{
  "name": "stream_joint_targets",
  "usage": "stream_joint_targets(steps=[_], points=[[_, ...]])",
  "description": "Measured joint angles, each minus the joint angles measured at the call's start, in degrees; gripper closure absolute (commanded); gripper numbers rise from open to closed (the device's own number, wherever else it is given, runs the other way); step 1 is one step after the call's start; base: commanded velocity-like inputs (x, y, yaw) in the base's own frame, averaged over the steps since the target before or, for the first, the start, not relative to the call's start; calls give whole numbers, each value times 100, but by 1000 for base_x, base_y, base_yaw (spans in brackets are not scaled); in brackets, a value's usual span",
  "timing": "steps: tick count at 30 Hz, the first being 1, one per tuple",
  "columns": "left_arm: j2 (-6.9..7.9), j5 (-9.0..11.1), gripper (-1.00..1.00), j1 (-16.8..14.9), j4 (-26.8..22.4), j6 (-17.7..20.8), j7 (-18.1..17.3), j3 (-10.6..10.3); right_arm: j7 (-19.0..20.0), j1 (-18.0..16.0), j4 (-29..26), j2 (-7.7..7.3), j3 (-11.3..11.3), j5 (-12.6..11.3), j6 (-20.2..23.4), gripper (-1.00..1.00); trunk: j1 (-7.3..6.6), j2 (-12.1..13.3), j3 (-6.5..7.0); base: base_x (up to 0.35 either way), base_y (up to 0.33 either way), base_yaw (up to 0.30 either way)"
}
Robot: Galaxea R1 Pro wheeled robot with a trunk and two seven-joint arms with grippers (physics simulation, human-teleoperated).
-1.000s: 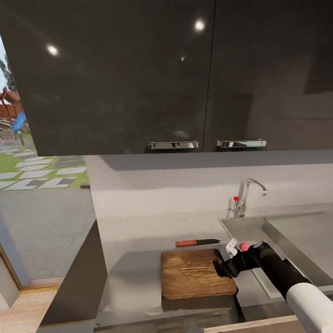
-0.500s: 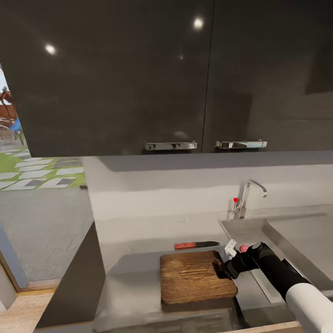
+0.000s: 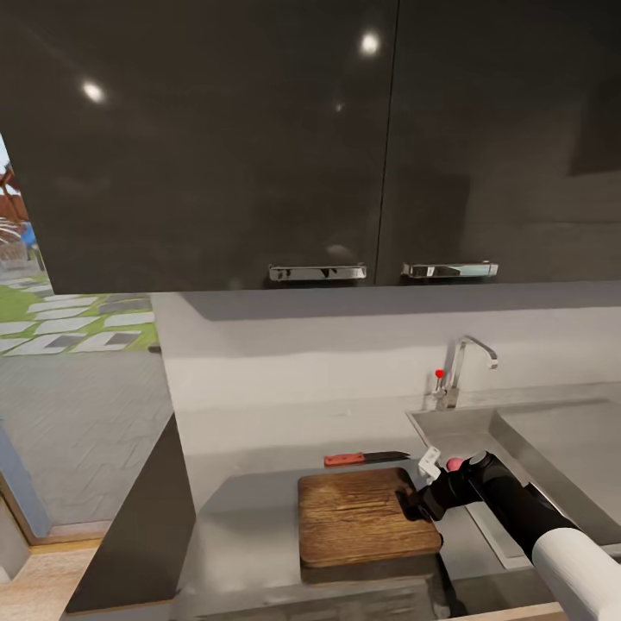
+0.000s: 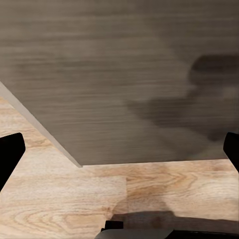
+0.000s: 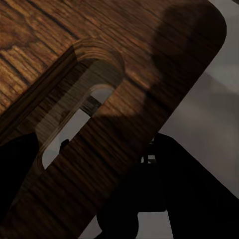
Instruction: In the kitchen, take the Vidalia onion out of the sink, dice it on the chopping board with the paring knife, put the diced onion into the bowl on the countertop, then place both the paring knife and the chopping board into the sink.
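Dark glossy wall cabinets (image 3: 259, 138) fill the upper half of the head view; below them the grey countertop (image 3: 250, 517) runs across the lower frame, with the sink (image 3: 535, 440) at the lower right and its chrome tap (image 3: 457, 366) just above it. The chopping board (image 3: 362, 517) is held slightly off the countertop at lower centre, its handle slot toward the sink. The paring knife (image 3: 364, 458) lies on the countertop just above the board's far edge, close to it, red handle to the left and blade to the right. My right gripper (image 3: 412, 500) sits at the board's right-hand end, and the right wrist view looks straight onto the slotted corner of the chopping board (image 5: 114, 74). I cannot tell from these pictures whether my right fingers are apart, together or clamped on the board. A small pink shape, which I take to be the Vidalia onion (image 3: 454, 464), shows against the upper side of my right wrist, just right of the board; it rests in the sink. In the left wrist view my left fingertips (image 4: 11, 155) stand wide apart, holding nothing, over pale wood floor (image 4: 59, 199) and a grey cabinet panel (image 4: 119, 74). I judge the step in hand to be setting the chopping board down on the countertop; the onion is still in the sink. The next move calls for letting the board down onto the countertop, then releasing it.
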Motion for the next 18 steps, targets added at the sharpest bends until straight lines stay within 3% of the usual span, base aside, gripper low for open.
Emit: stream_joint_targets(steps=[3,4,18], points=[[0,4,-100,-1,-1,0,0,0,0,0,0,2,1,-1,0,100,0,0,0,0,0,0],[0,2,-100,-1,0,0,0,-1,0,0,0,3,1,0,0,-100,0,0,0,0,0,0],[0,0,-100,-1,1,0,0,-5,-1,0,0,3,-7,-5,3,-100,0,0,0,0,0,0]])
